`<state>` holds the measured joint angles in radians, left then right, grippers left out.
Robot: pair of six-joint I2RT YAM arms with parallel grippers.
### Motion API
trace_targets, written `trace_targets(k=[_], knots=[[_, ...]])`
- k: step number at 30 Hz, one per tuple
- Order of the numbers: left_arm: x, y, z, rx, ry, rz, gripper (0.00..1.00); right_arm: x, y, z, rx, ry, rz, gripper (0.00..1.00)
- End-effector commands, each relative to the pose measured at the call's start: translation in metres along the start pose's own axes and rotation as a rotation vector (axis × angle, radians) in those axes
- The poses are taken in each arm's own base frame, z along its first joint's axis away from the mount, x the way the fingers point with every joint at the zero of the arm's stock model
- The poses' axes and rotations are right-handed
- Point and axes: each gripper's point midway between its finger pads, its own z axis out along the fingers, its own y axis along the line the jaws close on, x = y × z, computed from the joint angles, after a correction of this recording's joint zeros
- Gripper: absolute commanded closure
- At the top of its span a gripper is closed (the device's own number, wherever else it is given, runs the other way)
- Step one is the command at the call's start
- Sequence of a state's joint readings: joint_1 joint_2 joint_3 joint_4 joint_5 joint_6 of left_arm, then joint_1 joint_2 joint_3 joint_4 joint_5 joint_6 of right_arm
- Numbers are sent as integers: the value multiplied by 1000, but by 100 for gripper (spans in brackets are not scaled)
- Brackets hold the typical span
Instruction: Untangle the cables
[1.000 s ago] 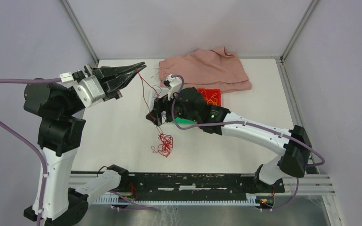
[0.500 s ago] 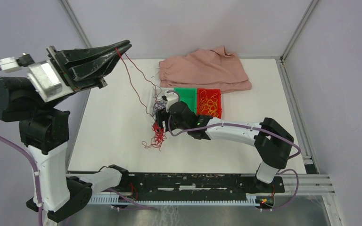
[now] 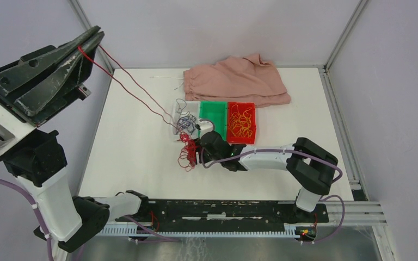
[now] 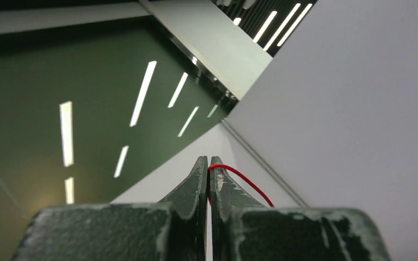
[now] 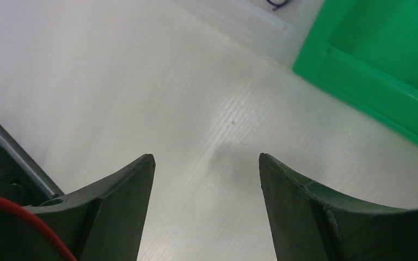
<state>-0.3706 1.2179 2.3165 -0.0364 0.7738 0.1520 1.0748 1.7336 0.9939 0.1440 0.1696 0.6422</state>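
My left gripper [image 3: 97, 31] is raised high at the far left, shut on the red cable [image 3: 136, 89]. The cable runs taut from its tips down to a loose red tangle [image 3: 187, 155] hanging above the table. In the left wrist view the red cable [image 4: 245, 179] loops out of the shut gripper [image 4: 206, 159]. My right gripper [image 3: 191, 149] lies low beside that tangle. It is open [image 5: 207, 157], with only bare table between its fingers. The yellow cable [image 3: 241, 122] lies in the red tray. The dark purple-blue cable [image 3: 185, 120] lies in the clear tray.
A green tray [image 3: 213, 114] sits between the clear tray and the red tray [image 3: 252, 106]; its corner [image 5: 381, 60] shows just ahead of my right gripper. A pink cloth [image 3: 237, 79] lies at the back, its white drawstring [image 3: 166, 78] trailing to the left.
My left gripper rose and swung left with the red cable, drawing it taut. My right arm moved nearer and lower, to the red tangle, uncovering the trays; its jaws narrowed slightly.
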Motion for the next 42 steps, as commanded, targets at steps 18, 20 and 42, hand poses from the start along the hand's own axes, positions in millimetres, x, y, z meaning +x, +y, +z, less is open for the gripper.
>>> trace_targets(k=[18, 20, 42], knots=[[-33, 53, 0, -218, -138, 526, 97, -10, -30, -33, 104, -126, 82, 18], [-2, 36, -4, -138, -53, 482, 97, -29, -20, -44, 68, -168, 80, 18], [114, -29, -32, 115, 252, 247, 97, -186, 154, -232, -714, -486, -134, 17]])
